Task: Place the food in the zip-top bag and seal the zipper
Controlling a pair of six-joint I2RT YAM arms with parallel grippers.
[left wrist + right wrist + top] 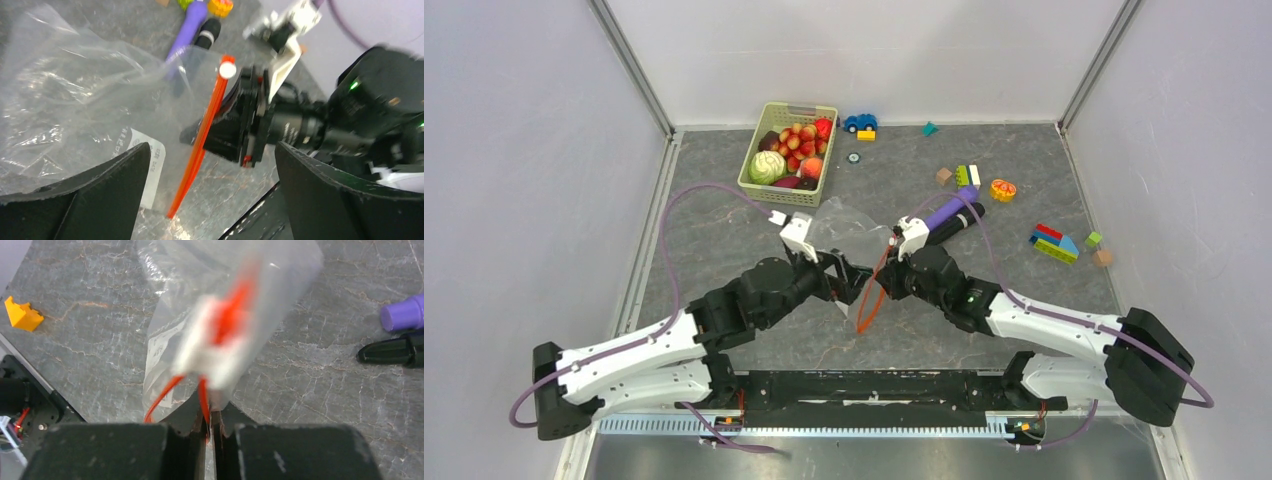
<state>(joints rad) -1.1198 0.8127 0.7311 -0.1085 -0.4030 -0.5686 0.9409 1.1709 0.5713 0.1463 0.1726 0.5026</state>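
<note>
The clear zip-top bag lies crumpled at mid-table between both grippers, and I see no food in it. Its orange-red zipper hangs toward the near edge. My right gripper is shut on the zipper, with the bag hanging blurred before it. My left gripper is open wide; the zipper and the label edge of the bag lie beyond its fingertips, untouched. The food (apples, cabbage, dark pieces) sits in the basket.
The light-green slotted basket stands at the back left. A purple and black toy lies behind the right gripper. An orange citrus slice, building blocks and a blue car are scattered at the back right.
</note>
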